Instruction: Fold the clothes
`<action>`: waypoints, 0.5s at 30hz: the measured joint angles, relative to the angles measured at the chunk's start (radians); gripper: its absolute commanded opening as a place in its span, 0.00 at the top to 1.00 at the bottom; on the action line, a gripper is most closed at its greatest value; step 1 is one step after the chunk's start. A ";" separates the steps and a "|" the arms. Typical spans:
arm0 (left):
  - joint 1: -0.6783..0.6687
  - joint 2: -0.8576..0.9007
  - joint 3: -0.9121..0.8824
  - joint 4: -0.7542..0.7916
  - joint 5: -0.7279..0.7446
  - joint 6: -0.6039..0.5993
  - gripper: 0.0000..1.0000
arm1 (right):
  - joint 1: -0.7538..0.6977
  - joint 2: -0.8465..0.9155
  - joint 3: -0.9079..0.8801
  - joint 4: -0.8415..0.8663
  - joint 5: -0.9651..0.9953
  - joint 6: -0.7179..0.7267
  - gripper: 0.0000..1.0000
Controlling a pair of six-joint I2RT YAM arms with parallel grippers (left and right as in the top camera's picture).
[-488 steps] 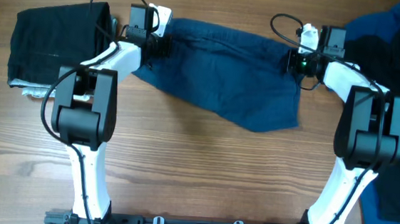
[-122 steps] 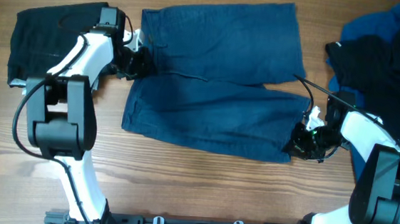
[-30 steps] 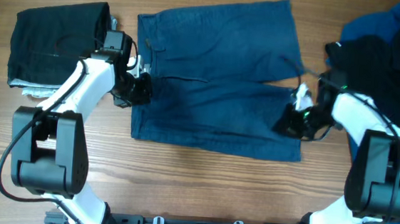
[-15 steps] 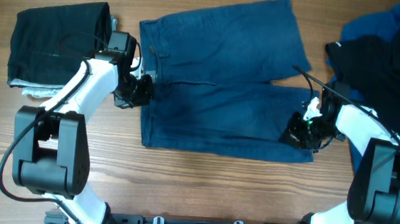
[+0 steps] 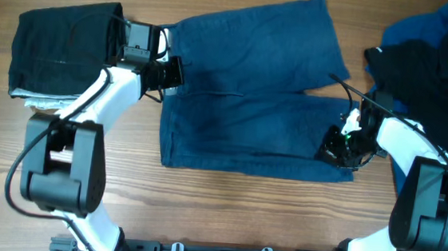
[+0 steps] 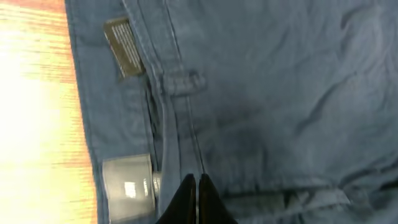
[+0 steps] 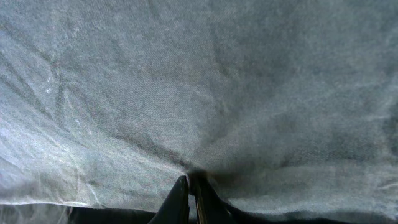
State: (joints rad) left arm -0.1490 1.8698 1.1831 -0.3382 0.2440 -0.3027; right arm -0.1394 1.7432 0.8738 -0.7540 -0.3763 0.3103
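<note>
The dark navy shorts [image 5: 250,95] lie spread flat in the middle of the table, waistband to the left and legs to the right. My left gripper [image 5: 172,72] is shut, its tips over the waistband near the top left corner. The left wrist view shows the tips [image 6: 196,182] together above flat fabric, beside a belt loop and a label [image 6: 124,45]. My right gripper [image 5: 333,147] is shut on the lower leg's hem end. In the right wrist view the cloth [image 7: 199,87] puckers into the tips [image 7: 188,180].
A folded black garment [image 5: 62,45] lies at the back left with a pale grey-white piece [image 5: 38,101] under its front edge. A black garment [image 5: 437,62] and a brighter blue one [image 5: 408,28] are heaped at the right edge.
My left gripper has moved slightly down along the waistband. The shorts shifted slightly right earlier and now lie still. My right gripper has moved down to the lower leg's hem.
</note>
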 measured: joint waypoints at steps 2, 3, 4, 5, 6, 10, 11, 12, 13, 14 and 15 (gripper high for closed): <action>0.000 0.040 0.000 0.018 -0.002 -0.005 0.86 | 0.000 0.000 0.000 0.000 0.000 0.000 0.92; 0.000 0.057 0.000 0.022 -0.006 -0.008 0.79 | 0.000 0.000 0.000 0.000 0.000 0.000 0.92; 0.000 0.074 0.000 0.025 -0.010 -0.008 0.74 | 0.000 0.000 0.000 0.000 0.000 0.000 0.92; 0.000 0.091 0.000 0.026 -0.013 -0.016 0.67 | 0.000 0.000 0.000 0.000 -0.001 0.000 0.92; 0.000 0.105 0.000 0.026 -0.013 -0.018 0.65 | 0.000 0.000 0.000 0.001 -0.001 0.000 0.92; -0.001 0.113 0.006 0.034 -0.010 -0.019 0.60 | 0.000 -0.001 0.000 0.001 -0.001 0.000 0.90; -0.002 0.113 0.008 0.030 -0.007 -0.018 0.61 | 0.000 -0.001 0.000 0.002 -0.001 0.000 0.89; -0.002 0.113 0.009 0.027 -0.003 -0.018 0.62 | 0.000 -0.001 0.000 0.003 -0.001 0.000 0.89; -0.002 0.113 0.010 0.021 0.004 -0.018 0.62 | 0.000 -0.002 0.000 0.004 -0.001 0.000 0.89; 0.000 0.113 0.011 0.009 0.023 -0.018 0.62 | 0.000 -0.002 0.000 0.005 0.000 0.000 0.89; 0.000 0.113 0.012 0.002 0.034 -0.018 0.62 | 0.000 -0.003 0.000 0.006 0.000 0.000 0.88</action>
State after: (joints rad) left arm -0.1486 1.9823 1.1954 -0.3363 0.2775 -0.3206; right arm -0.1394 1.7405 0.8738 -0.7479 -0.3767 0.3103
